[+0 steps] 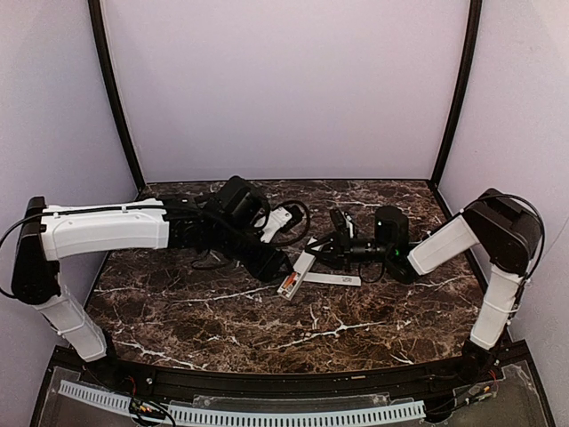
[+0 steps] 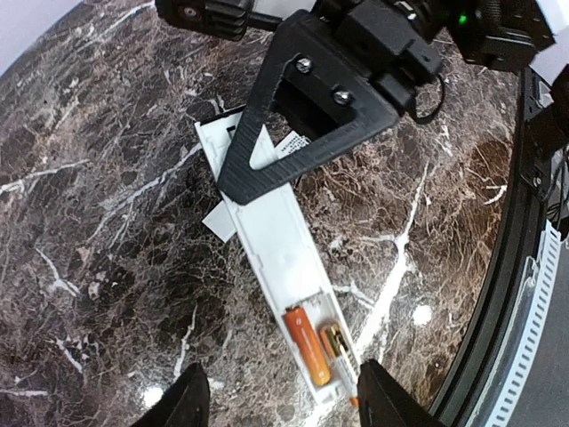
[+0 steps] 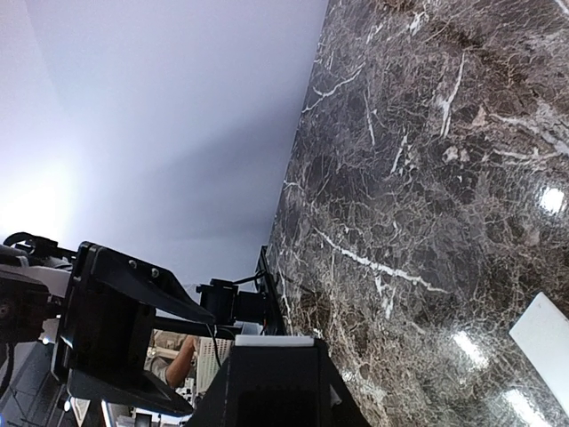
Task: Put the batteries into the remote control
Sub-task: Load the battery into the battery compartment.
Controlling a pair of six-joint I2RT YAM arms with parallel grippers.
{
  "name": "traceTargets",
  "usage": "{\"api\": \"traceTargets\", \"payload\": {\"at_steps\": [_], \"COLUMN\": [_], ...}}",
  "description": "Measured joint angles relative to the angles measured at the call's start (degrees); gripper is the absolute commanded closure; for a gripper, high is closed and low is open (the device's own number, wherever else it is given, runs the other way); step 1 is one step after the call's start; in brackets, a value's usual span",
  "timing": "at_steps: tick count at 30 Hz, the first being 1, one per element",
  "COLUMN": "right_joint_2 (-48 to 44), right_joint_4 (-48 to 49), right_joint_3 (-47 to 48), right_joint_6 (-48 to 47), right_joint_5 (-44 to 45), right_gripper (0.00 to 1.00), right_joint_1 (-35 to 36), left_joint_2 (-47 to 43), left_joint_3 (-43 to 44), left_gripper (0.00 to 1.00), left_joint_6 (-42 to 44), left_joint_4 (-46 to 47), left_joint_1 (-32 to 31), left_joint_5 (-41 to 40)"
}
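Two arms meet over a dark brown marble table (image 1: 222,325) veined in white, seen from above. Pale lilac walls (image 1: 284,89) close it in on three sides, with black posts (image 1: 114,98) in the back corners and a white slotted rail (image 1: 267,414) along the near edge. The remote control (image 1: 300,269) lies slantwise near the table's middle. The left gripper (image 1: 276,269) is just left of the remote, and the right gripper (image 1: 324,253) is at the remote's far end. The batteries (image 1: 286,285) show as an orange spot at the remote's near end. A thin white cover strip (image 1: 338,279) lies flat, running rightward from beside the remote.

Seen from the left wrist, the marble is glossy and throws back bright spots of light. The remote lies back up, its recess uncovered at the nearer end. Two cells sit in it side by side, one orange along its length, the other showing a brassy end. The left gripper's fingertips (image 2: 182,402) stand apart, one on each side of the remote's battery end, holding nothing. One black triangular finger (image 2: 302,116) of the right gripper lies across the remote's far half; whether that pincer is clamped on the remote cannot be told.

Seen from the right wrist, the marble tilts steeply across the right half, with pale wall on the left. Black fingers fill the bottom left. A flat white corner (image 3: 544,342) lies on the marble at lower right; what it belongs to cannot be told.
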Motion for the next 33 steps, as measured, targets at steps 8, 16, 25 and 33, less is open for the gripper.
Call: {"api": "traceTargets", "payload": {"at_steps": [8,16,25,33], "right_joint_2": [2.54,3.21,3.21,3.21], "right_joint_4": [6.47,6.88,5.27,5.27], "right_joint_3": [-0.04,0.57,0.96,0.98], "right_joint_6": [7.41,11.28,11.72,12.17], "right_joint_5": [-3.61,-7.37,-8.9,-9.42], "right_gripper": [1.0,1.0,1.0,1.0], "right_joint_1": [-0.13,-0.11,0.13,0.55], "left_joint_2": [-18.4,-19.87,-17.25,-14.51], "left_joint_3": [-15.06,-19.06,-18.56,-17.14], "left_gripper": [0.44,0.57,0.67,0.72], "left_joint_6": [14.93,28.87,36.87,39.95], "left_joint_4": [9.75,11.96,12.02,11.87], "left_joint_1": [0.0,-0.07,-2.05,-2.84], "left_joint_5": [3.69,12.94,18.71,19.65]}}
